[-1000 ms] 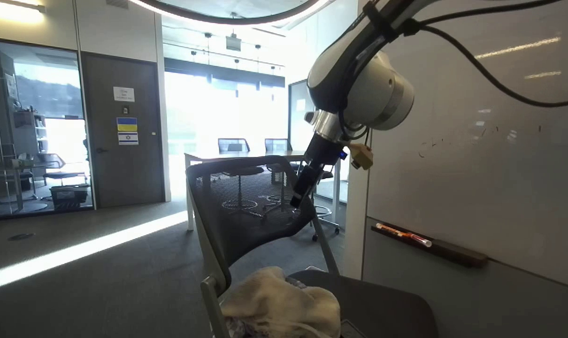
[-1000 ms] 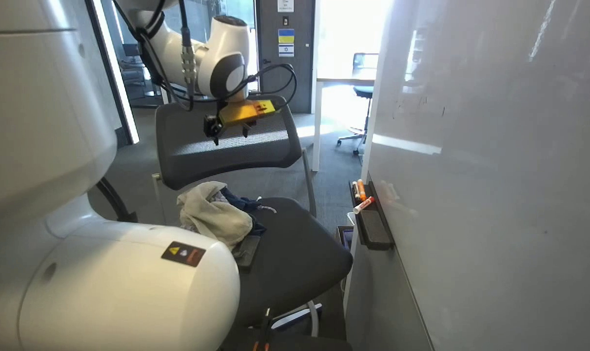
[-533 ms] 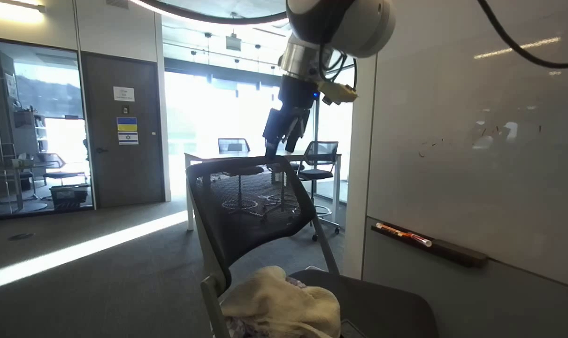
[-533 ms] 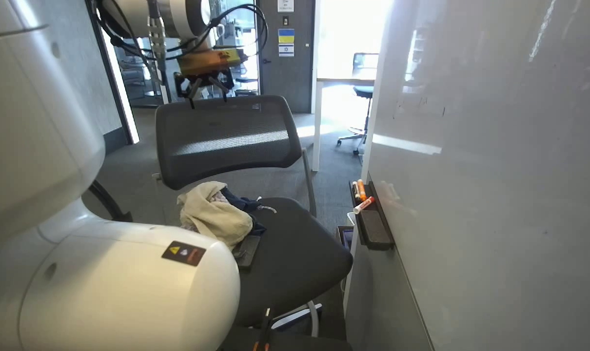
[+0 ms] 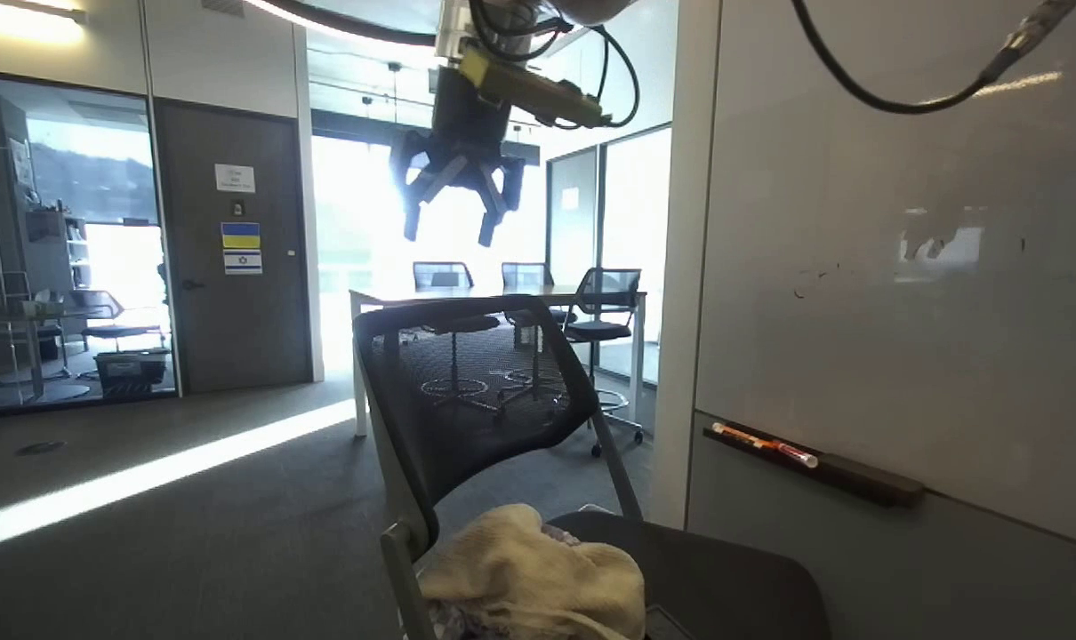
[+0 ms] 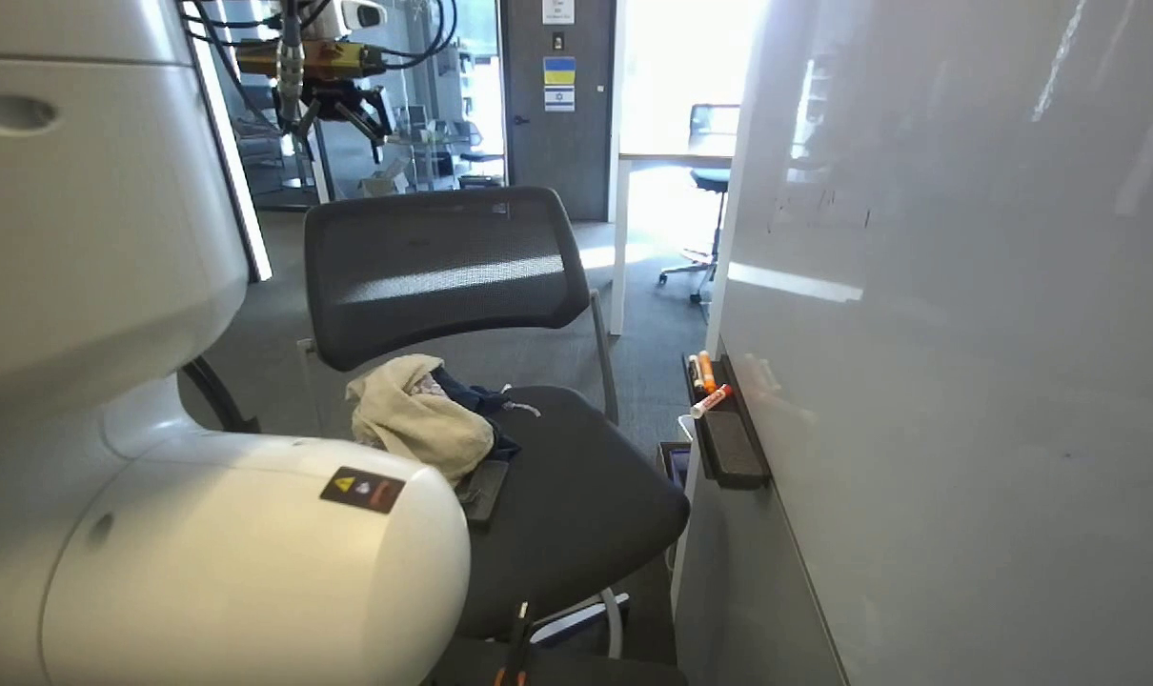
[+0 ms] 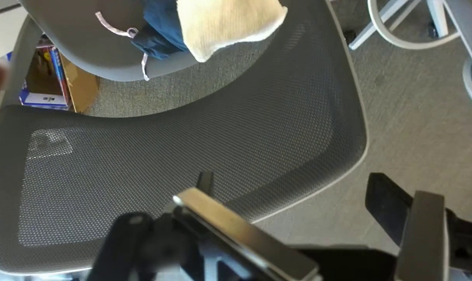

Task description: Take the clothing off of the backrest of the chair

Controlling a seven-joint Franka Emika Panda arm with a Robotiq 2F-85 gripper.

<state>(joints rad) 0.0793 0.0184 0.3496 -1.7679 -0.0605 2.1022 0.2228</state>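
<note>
The clothing (image 5: 529, 569) lies in a heap on the seat (image 6: 576, 505) of the chair, cream on top, with a navy part and pale cords in the wrist view. Nothing hangs on the backrest (image 6: 443, 257), whose black mesh shows bare in every view. My gripper (image 5: 449, 231) is above the backrest's top edge in an exterior view, fingers pointing down and spread apart. In the wrist view the gripper (image 7: 292, 185) has only backrest mesh and floor showing between its fingertips; the clothing (image 7: 228, 23) is at the top, well away from them.
A whiteboard (image 6: 920, 381) stands beside the chair, with a tray (image 6: 734, 443) bearing markers. A small dark flat object (image 6: 484, 491) lies by the clothing on the seat. Behind the chair are a table (image 5: 360, 356) and several stools. The robot's large white arm link (image 6: 252, 553) fills the near side.
My gripper has risen from in front of the backrest to above it, shifting left in both exterior views, and its open jaws have turned. The clothing and chair have not moved.
</note>
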